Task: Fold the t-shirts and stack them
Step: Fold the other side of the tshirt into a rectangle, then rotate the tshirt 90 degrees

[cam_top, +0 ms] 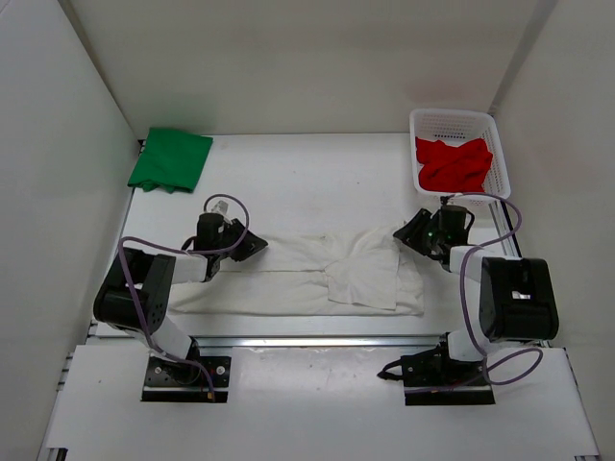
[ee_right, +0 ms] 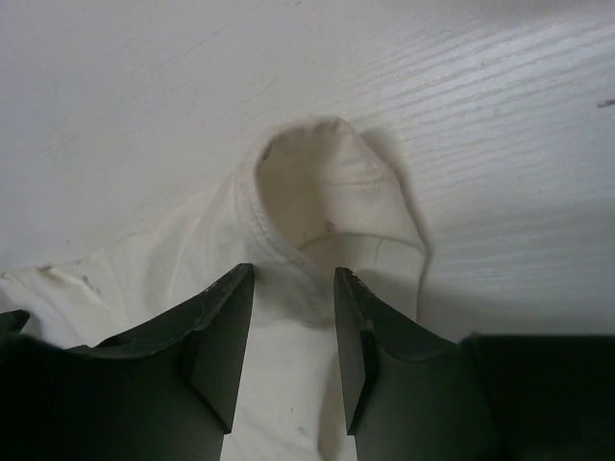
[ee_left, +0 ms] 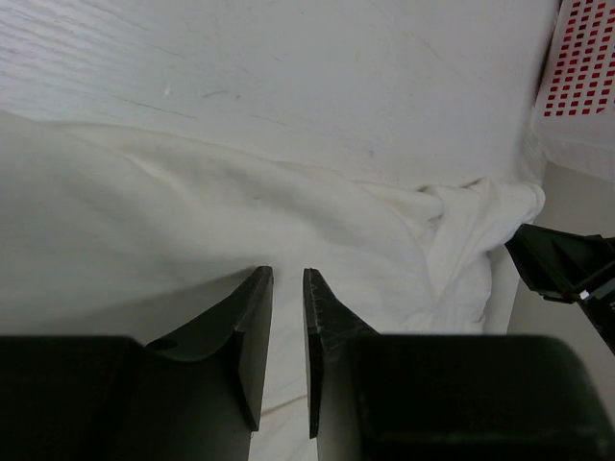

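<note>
Green shirt point(cam_top: 171, 159) lies folded far-left on the counter point(cam_top: 307, 173), red point(cam_top: 453, 163) waits in the basket point(cam_top: 459, 121), and my end effectors, left point(ee_left: 287, 317) narrow, right point(ee_right: 293, 317) part-open, straddle the half-folded white shirt point(cam_top: 317, 274).

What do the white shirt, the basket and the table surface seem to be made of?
White shirt: soft matte cloth, probably cotton knit; it wrinkles and shows a stitched hem at the right gripper.
Basket: likely hard white plastic; its walls are a regular grid of small holes.
Table: white matte board with fine wood-like grain lines; it may be laminate or painted wood.
</note>
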Controlling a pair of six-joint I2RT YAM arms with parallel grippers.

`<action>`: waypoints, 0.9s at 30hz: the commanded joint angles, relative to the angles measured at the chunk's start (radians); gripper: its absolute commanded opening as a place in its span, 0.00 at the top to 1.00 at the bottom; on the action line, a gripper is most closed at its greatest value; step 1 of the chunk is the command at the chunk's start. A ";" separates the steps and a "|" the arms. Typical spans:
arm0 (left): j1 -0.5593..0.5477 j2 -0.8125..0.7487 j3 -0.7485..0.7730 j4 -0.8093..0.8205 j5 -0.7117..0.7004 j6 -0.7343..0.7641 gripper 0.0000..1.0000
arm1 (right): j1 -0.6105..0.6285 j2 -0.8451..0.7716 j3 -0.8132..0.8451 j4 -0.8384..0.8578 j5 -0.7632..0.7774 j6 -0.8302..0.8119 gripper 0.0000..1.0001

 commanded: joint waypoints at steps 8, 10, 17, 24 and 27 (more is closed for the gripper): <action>0.076 -0.011 -0.061 0.087 0.002 -0.031 0.72 | -0.028 0.032 -0.011 0.217 -0.017 0.019 0.95; 0.110 -0.006 -0.091 0.101 0.013 -0.048 0.72 | -0.036 0.021 -0.029 0.210 0.013 0.021 1.00; 0.192 -0.026 -0.180 0.141 0.009 -0.075 0.74 | -0.087 0.042 -0.009 0.153 0.033 0.008 0.99; 0.193 -0.067 -0.187 0.143 0.039 -0.091 0.72 | -0.090 0.061 0.008 0.124 0.021 0.040 0.75; 0.122 -0.124 -0.148 0.074 0.033 -0.057 0.71 | -0.052 -0.027 0.029 0.052 0.084 0.016 0.59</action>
